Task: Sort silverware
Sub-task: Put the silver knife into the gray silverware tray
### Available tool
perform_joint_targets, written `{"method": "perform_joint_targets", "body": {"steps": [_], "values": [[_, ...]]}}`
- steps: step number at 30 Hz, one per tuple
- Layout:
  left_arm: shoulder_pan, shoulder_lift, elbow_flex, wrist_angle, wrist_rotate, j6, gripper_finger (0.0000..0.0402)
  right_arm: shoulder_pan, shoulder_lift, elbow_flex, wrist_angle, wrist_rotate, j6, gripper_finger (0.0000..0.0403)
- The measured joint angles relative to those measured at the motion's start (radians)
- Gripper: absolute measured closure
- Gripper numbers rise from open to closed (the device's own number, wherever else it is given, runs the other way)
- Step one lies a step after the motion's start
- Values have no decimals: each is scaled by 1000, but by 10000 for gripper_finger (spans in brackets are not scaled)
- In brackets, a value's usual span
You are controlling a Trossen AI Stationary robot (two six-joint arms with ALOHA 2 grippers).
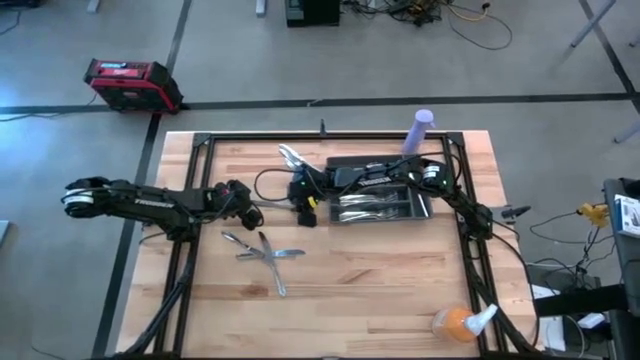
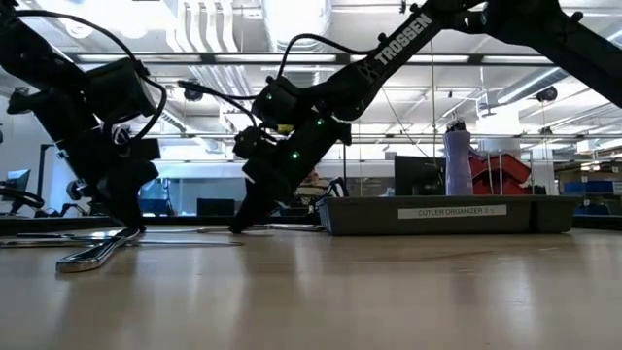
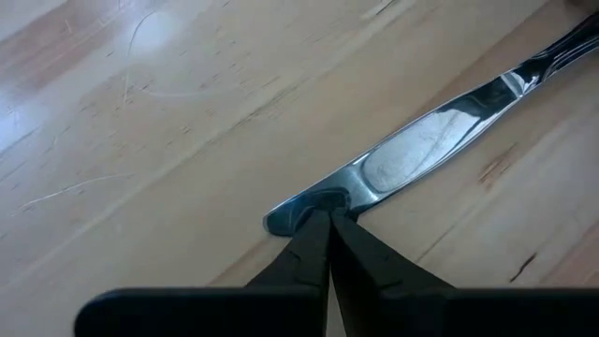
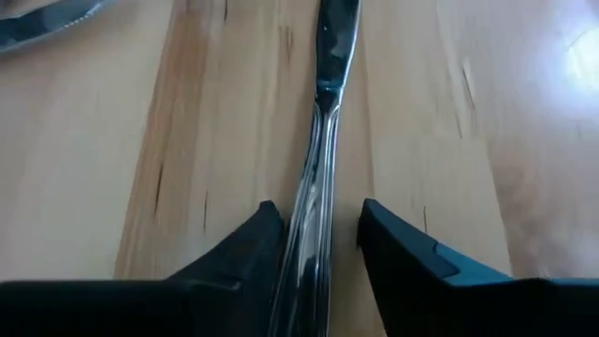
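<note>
Wooden counter (image 1: 400, 290) bearing loose silverware (image 1: 262, 250) near the left claw (image 3: 328, 217), whose tips are pinched on a knife (image 3: 421, 150) end. Right claw (image 4: 318, 234), beside the tray (image 1: 380, 200), spread apart astride the same knife's handle.

The silverware is shiny silver metal, split into three lots. A loose cluster of pieces (image 1: 262, 252) lies flat on the desk in front of the left arm, crossing one another with handles fanned out. A second small group (image 1: 291, 156) lies near the far edge, left of the tray. More pieces (image 1: 370, 208) lie lengthwise in the tray's compartments. One knife (image 3: 426, 145) lies flat, its rounded blade tip pinched. Its slim handle (image 4: 318, 140) lies straight along the wood grain.
</note>
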Motion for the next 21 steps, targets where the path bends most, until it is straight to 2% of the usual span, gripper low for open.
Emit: {"method": "perform_joint_targets", "body": {"steps": [4, 11, 17, 21], "values": [[0, 1, 0, 0, 3, 0, 401, 1, -7, 1, -54, 23, 38, 267], [0, 5, -1, 7, 4, -3, 401, 7, -24, 11, -225, 35, 23, 302], [-1, 5, -2, 15, 8, -4, 401, 13, -25, 8, -240, 81, 16, 332], [-2, 4, -2, 18, 13, -4, 401, 13, -24, 7, -241, 76, 10, 360]]}}
